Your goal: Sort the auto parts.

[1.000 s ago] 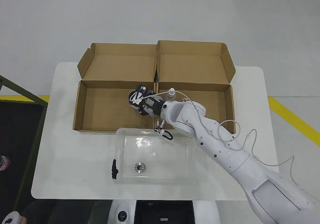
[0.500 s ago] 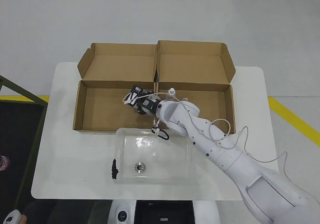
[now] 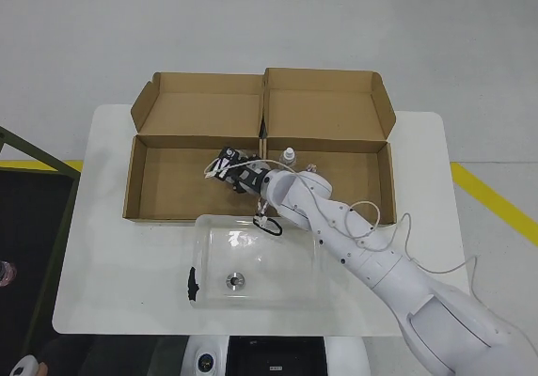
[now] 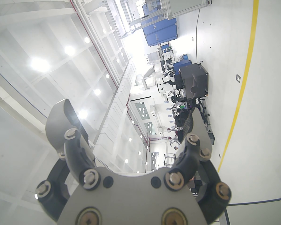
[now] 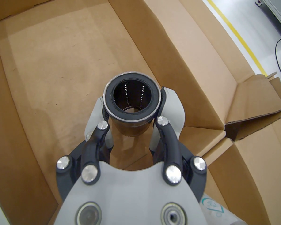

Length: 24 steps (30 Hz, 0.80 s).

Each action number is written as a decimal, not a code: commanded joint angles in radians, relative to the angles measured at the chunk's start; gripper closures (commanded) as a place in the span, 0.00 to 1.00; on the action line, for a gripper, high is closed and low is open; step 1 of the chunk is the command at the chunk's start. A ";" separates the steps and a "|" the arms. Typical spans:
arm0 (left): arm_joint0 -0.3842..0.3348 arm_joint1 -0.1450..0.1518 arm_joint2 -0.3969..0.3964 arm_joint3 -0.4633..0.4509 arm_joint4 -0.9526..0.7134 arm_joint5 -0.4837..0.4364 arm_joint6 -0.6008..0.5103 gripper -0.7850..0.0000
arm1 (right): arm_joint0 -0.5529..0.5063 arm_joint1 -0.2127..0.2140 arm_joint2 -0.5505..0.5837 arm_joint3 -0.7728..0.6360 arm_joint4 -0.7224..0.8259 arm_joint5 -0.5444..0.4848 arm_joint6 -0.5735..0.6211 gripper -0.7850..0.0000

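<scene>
Top view: the right gripper (image 3: 224, 167) hangs over the right end of the left cardboard box (image 3: 170, 183), close to the wall it shares with the right cardboard box (image 3: 344, 179). The clear tray (image 3: 297, 273) lies on the near side of the table. A release so close to this wall could, I think, send the load against the rim and into the wrong box.

Left wrist view: the left gripper (image 4: 127, 113) points up into the room. Its fingers are wide apart and hold nothing, so I expect no trouble from it.

Right wrist view: the right gripper is clamped on the sides of a linear bearing (image 5: 132, 99), a dark smooth cylinder held above the floor of the left box. Only part of its length sits between the fingers, so it may slip. Being round, it will probably roll after the drop. Its height above the floor I cannot tell.
</scene>
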 commanded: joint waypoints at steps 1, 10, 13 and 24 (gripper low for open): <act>0.000 0.000 0.000 0.000 0.000 0.000 0.000 0.00 | -0.005 0.001 0.007 -0.003 -0.007 -0.002 -0.003 0.29; 0.000 0.000 0.000 0.000 0.000 0.000 0.000 0.00 | -0.044 0.011 0.055 -0.089 -0.020 -0.051 -0.031 0.20; 0.000 0.000 0.000 0.000 0.000 0.000 0.000 0.00 | -0.067 0.018 0.075 -0.146 -0.015 -0.085 -0.035 0.22; 0.000 0.000 0.000 0.000 0.000 0.000 0.000 0.00 | -0.217 0.069 0.173 -0.438 -0.014 -0.262 -0.004 0.41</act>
